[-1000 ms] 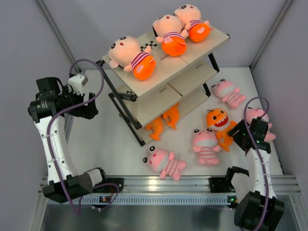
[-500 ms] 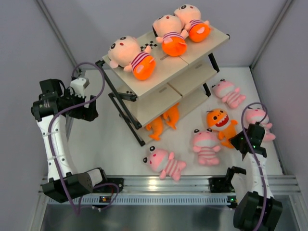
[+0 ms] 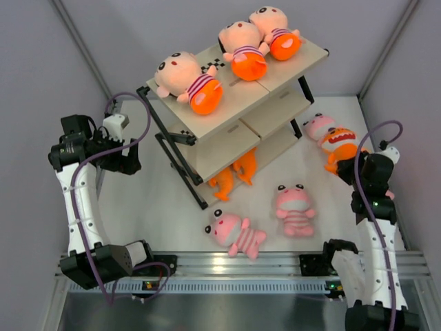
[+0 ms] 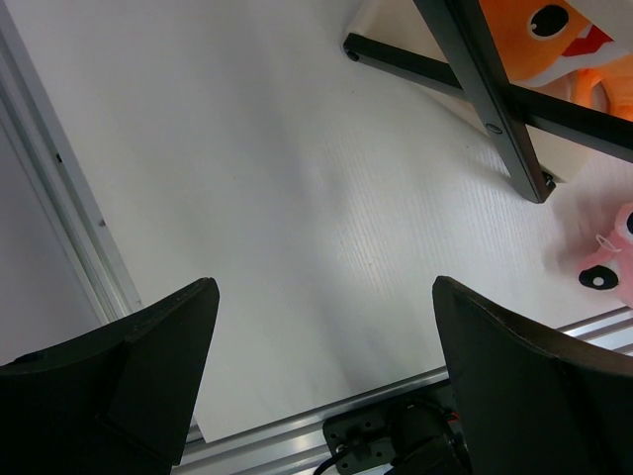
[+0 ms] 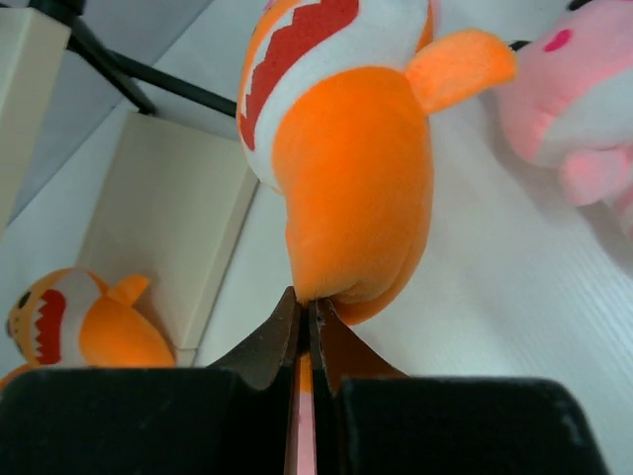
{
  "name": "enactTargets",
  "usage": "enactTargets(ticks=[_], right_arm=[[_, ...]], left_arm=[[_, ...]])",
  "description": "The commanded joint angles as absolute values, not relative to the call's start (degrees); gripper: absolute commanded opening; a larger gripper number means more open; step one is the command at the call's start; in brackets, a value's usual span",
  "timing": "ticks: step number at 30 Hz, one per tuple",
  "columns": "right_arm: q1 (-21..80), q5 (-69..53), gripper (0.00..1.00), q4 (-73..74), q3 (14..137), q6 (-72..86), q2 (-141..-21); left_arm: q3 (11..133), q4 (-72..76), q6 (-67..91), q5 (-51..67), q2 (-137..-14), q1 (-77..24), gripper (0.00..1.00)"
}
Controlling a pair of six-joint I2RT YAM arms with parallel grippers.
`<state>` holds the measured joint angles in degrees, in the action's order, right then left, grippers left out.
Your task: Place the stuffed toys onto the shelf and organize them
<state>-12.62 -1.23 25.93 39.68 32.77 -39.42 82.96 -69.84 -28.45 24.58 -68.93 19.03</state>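
Toys nearest the arm bases are two pink striped animals lying on the white counter (image 3: 158,200): one pink animal (image 3: 236,233) sits near the middle of the rail, and a second pink animal (image 3: 295,207) is just to its right and slightly farther in.

Beyond them on the left, the left pincer (image 3: 127,157) hangs over bare counter, its fingers (image 4: 148,366) spread wide with nothing between them.

On the right, the right pincer (image 5: 305,309) is clamped on the lower end of an orange toothy creature (image 3: 339,143). In the wrist view the creature stands up above the fingertips, with its red-and-white mouth at the top. A third pink animal (image 3: 318,126) lies just behind it.

Other orange creatures (image 3: 234,176) lie on the shelf's lowest board.

Farthest back, three peach-faced dolls rest on the top board: a left doll (image 3: 186,83) near the checkerboard strip, then a middle doll (image 3: 242,48) and a far doll (image 3: 275,31) touching each other.
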Motion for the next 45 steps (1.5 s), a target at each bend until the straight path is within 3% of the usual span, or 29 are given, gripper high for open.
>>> enactTargets(ticks=[1, 6, 12, 23, 32, 39, 42, 45], right_arm=[[-5.64, 2.28, 0.00, 19.89, 41.49, 38.65, -41.38], [8.32, 5.88, 0.00, 13.10, 43.50, 40.52, -49.38], [15.81, 4.22, 0.00, 2.94, 45.53, 41.57, -59.67], [17.49, 4.05, 0.00, -15.63, 44.91, 43.24, -73.82], [17.23, -5.09, 0.00, -28.89, 45.53, 40.17, -85.25], [16.18, -7.30, 0.00, -29.98, 45.70, 40.77, -89.03], [15.65, -5.98, 0.06, -27.53, 46.05, 41.04, -89.82], [15.73, -6.06, 0.30, -23.57, 46.93, 41.04, -89.04]], left_arm=[[83.85, -67.85, -27.69, 25.58, -69.26, 18.90, 0.96], [84.02, -67.94, -28.03, 25.05, -68.82, 18.90, 0.96], [83.67, -67.85, -28.74, 24.08, -68.47, 18.90, 0.96], [83.85, -67.85, -29.27, 23.73, -68.99, 18.90, 0.96], [84.20, -67.94, -29.44, 22.94, -68.82, 18.90, 0.96], [84.11, -67.85, -29.36, 22.94, -68.82, 18.90, 0.96], [84.11, -67.85, -29.44, 22.85, -68.73, 18.90, 0.96], [84.02, -67.85, -29.44, 22.85, -68.47, 18.90, 0.96]])
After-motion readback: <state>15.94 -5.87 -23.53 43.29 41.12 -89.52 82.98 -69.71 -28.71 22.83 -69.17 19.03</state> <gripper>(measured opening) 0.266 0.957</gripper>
